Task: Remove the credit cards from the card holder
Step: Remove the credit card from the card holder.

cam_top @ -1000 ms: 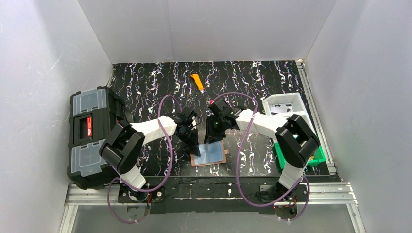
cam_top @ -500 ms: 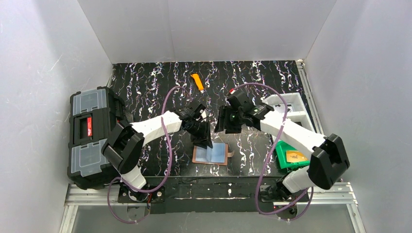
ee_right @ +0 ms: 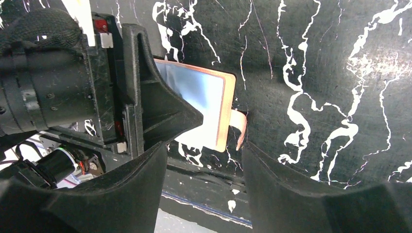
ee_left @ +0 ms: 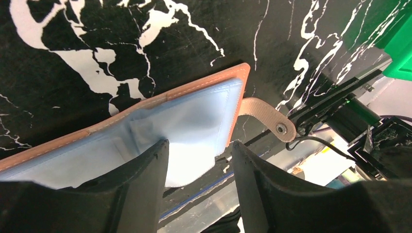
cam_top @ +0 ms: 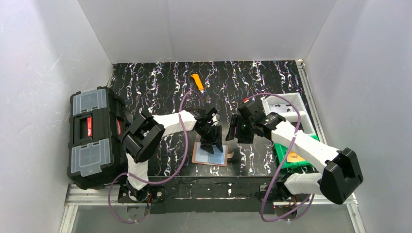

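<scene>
Now, with the holder (cam_top: 210,156) lying open near-centre on the surface (cam_top: 160,82), the left gripper (ee_left: 197,145), jaws apart, hovers over its blue-grey card (ee_left: 194,114), and the right gripper (cam_top: 233,135), likewise spread, should pin the leather as the card slides out.

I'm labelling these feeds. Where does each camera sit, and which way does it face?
Top external: above, behind the bases, looking down at the table; both arms show.
Left wrist: on the left arm, looking down past its fingers at the card holder.
Right wrist: on the right arm, looking past its fingers at the left end effector.
Shared: all show the card holder.
</scene>
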Action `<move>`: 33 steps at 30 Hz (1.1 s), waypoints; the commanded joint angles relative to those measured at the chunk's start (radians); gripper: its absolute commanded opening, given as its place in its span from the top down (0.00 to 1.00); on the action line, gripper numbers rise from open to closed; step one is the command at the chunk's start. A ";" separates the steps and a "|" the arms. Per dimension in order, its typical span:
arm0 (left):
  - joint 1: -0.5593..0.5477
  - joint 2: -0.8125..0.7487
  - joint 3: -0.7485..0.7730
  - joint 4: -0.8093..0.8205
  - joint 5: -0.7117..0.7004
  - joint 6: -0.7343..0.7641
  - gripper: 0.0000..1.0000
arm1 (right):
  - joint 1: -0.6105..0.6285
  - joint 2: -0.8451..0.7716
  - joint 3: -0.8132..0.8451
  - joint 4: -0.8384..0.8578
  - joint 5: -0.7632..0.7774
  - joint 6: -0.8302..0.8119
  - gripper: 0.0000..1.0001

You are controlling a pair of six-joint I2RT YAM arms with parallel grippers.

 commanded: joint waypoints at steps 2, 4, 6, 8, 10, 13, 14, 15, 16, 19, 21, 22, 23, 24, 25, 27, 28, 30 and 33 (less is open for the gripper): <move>-0.008 -0.024 0.043 -0.032 0.005 0.006 0.48 | -0.004 -0.024 -0.015 0.013 0.002 0.026 0.35; -0.006 -0.036 0.054 -0.050 -0.012 0.015 0.47 | -0.004 -0.020 -0.011 0.014 -0.005 0.030 0.35; -0.003 -0.054 0.061 -0.070 -0.025 0.024 0.46 | -0.004 -0.014 -0.007 0.022 -0.023 0.035 0.35; 0.005 -0.085 0.067 -0.104 -0.061 0.036 0.46 | -0.003 -0.008 0.000 0.029 -0.038 0.037 0.35; 0.022 -0.119 0.065 -0.145 -0.102 0.050 0.45 | -0.002 -0.002 0.002 0.045 -0.057 0.043 0.35; 0.060 -0.173 0.033 -0.183 -0.137 0.073 0.45 | 0.010 0.014 0.008 0.075 -0.090 0.055 0.36; 0.075 -0.189 0.019 -0.188 -0.138 0.083 0.45 | 0.020 0.024 0.017 0.079 -0.093 0.059 0.36; 0.086 -0.202 0.002 -0.192 -0.138 0.092 0.45 | 0.034 0.037 0.032 0.076 -0.089 0.062 0.37; 0.098 -0.215 -0.011 -0.199 -0.141 0.099 0.45 | 0.049 0.051 0.050 0.072 -0.081 0.066 0.37; 0.128 -0.244 -0.060 -0.181 -0.121 0.111 0.48 | 0.086 0.095 0.105 0.060 -0.056 0.076 0.37; 0.133 -0.240 -0.075 -0.157 -0.073 0.116 0.53 | 0.102 0.119 0.127 0.052 -0.044 0.086 0.37; 0.133 -0.233 -0.074 -0.155 -0.058 0.115 0.56 | 0.104 0.128 0.132 0.048 -0.040 0.089 0.37; 0.132 -0.226 -0.072 -0.153 -0.051 0.108 0.57 | 0.105 0.133 0.133 0.047 -0.040 0.088 0.37; 0.132 -0.224 -0.071 -0.148 -0.050 0.106 0.57 | 0.105 0.135 0.133 0.045 -0.038 0.089 0.37; 0.132 -0.223 -0.071 -0.142 -0.047 0.103 0.57 | 0.106 0.135 0.131 0.041 -0.036 0.090 0.37; 0.132 -0.212 -0.066 -0.124 -0.019 0.102 0.58 | 0.105 0.128 0.122 0.040 -0.030 0.093 0.37; 0.129 -0.203 -0.061 -0.116 0.002 0.103 0.59 | 0.105 0.121 0.116 0.034 -0.025 0.094 0.37; 0.117 -0.183 -0.047 -0.122 0.007 0.102 0.60 | 0.104 0.107 0.106 0.027 -0.009 0.092 0.37; 0.118 -0.205 -0.042 -0.181 -0.116 0.074 0.57 | 0.108 0.105 0.104 0.012 0.007 0.083 0.36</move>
